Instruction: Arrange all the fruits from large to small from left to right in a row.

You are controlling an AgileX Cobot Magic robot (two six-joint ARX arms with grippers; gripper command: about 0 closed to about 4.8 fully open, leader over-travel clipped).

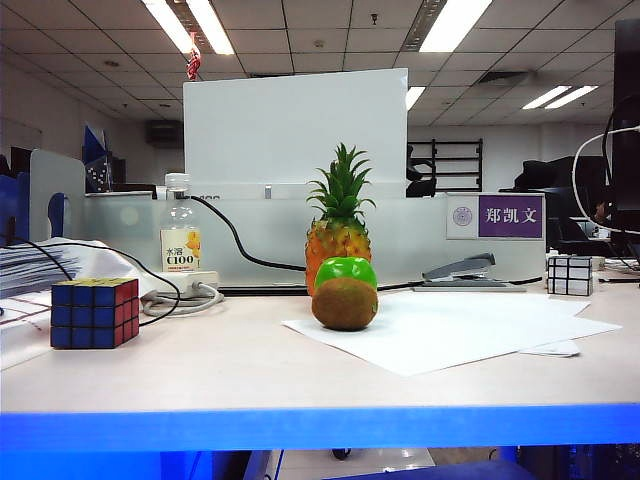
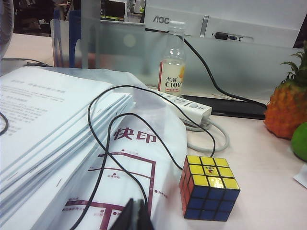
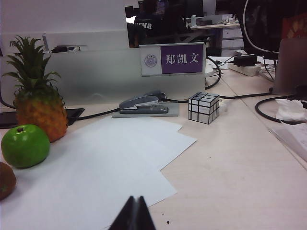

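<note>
Three fruits stand one behind the other at the table's middle: a brown kiwi (image 1: 344,303) in front, a green apple (image 1: 346,271) behind it, and an orange pineapple (image 1: 338,232) with a green crown at the back. The right wrist view shows the pineapple (image 3: 37,103), apple (image 3: 25,145) and kiwi (image 3: 5,180) off to one side of my right gripper (image 3: 135,202), which is shut and empty over white paper. My left gripper (image 2: 135,205) is shut and empty, above a plastic-wrapped paper stack, with the pineapple (image 2: 287,108) and apple (image 2: 300,140) far off. Neither gripper shows in the exterior view.
A Rubik's cube (image 1: 94,312) sits at the left, a labelled bottle (image 1: 180,238) and power strip (image 1: 190,284) behind it. White sheets (image 1: 450,330) lie under the fruits. A stapler (image 1: 458,270) and silver cube (image 1: 570,274) stand at the right. A glass partition (image 1: 250,230) bounds the back.
</note>
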